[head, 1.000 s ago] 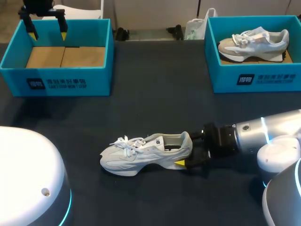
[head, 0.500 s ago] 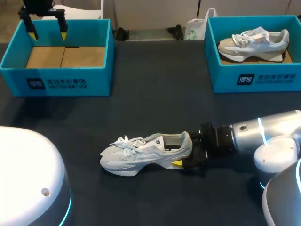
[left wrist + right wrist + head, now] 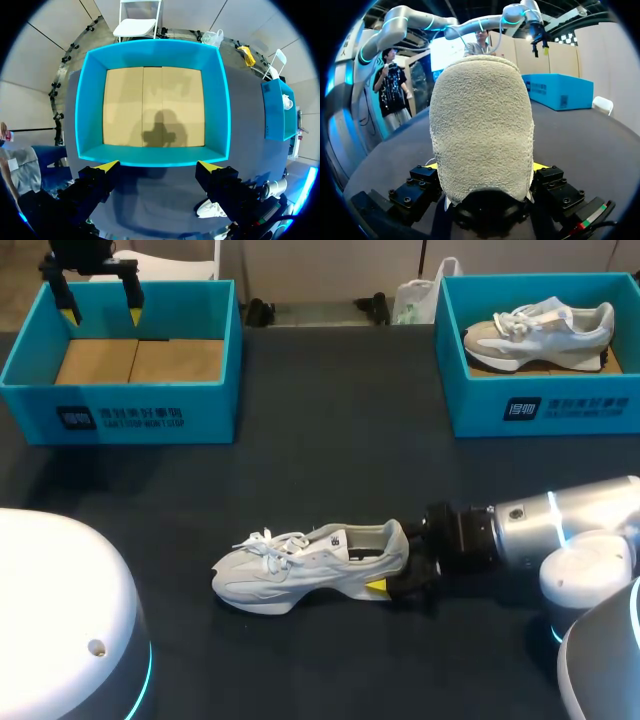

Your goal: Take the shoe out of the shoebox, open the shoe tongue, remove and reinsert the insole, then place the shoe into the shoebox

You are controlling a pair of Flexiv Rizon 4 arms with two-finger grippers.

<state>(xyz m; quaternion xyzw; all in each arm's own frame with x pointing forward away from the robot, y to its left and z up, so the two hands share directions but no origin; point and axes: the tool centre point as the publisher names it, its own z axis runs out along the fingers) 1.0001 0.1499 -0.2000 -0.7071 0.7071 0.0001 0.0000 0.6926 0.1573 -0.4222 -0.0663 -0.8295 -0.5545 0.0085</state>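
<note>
The right gripper is clamped on the shoe as far as the wrist view shows, one finger against each side of the heel. The shoe lies on its sole on the tabletop, toe pointing away ahead of the gripper. Risk: the hold is at the very end, on soft padded material, so on a lift the long toe end may droop and the shoe may twist or slip out. The left gripper, fingers apart, hangs over the empty shoebox, too far off to steady the shoe.
</note>
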